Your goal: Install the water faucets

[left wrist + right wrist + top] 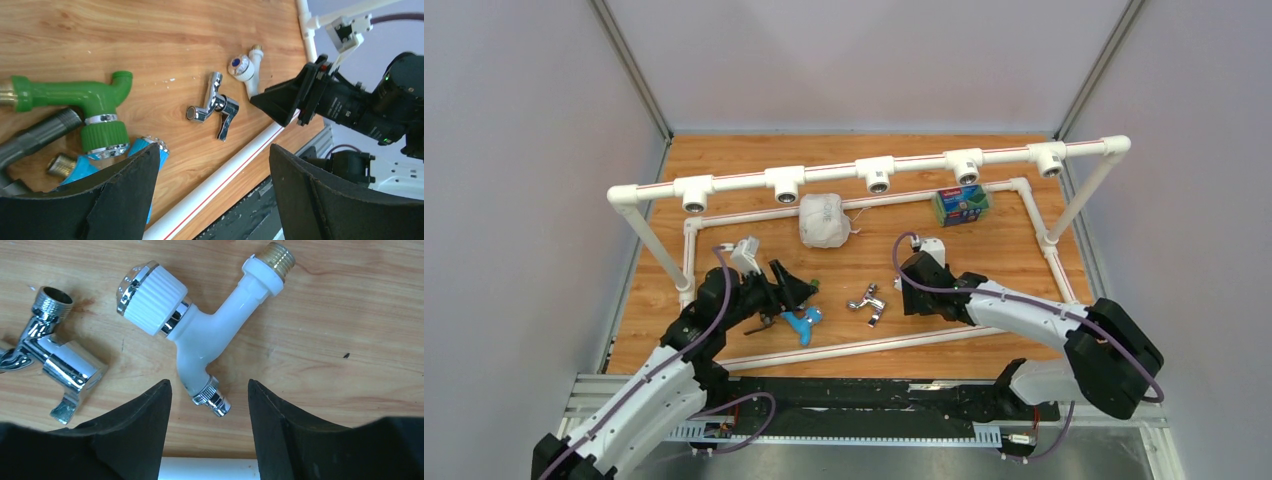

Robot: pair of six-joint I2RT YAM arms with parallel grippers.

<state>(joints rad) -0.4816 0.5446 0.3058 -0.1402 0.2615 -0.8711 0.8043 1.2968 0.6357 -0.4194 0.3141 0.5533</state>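
— What is recorded at the near edge?
— A white plastic pipe rail (854,347) is laid along the wooden table (1004,260). Just beyond it, the left gripper (214,160) is held wide open and empty over the blue plastic faucet (82,169), the green plastic faucet (85,97) and the dark grey faucet (35,137), which are bunched together.
— And on the right?
— The right gripper (209,390) is parted astride the spout of the white plastic faucet (200,335), with gaps seen on both sides. The chrome metal faucet (60,365) is found just beside it. A white bag and a blue-green box are seen beyond, before the raised white pipe with five sockets (879,172).
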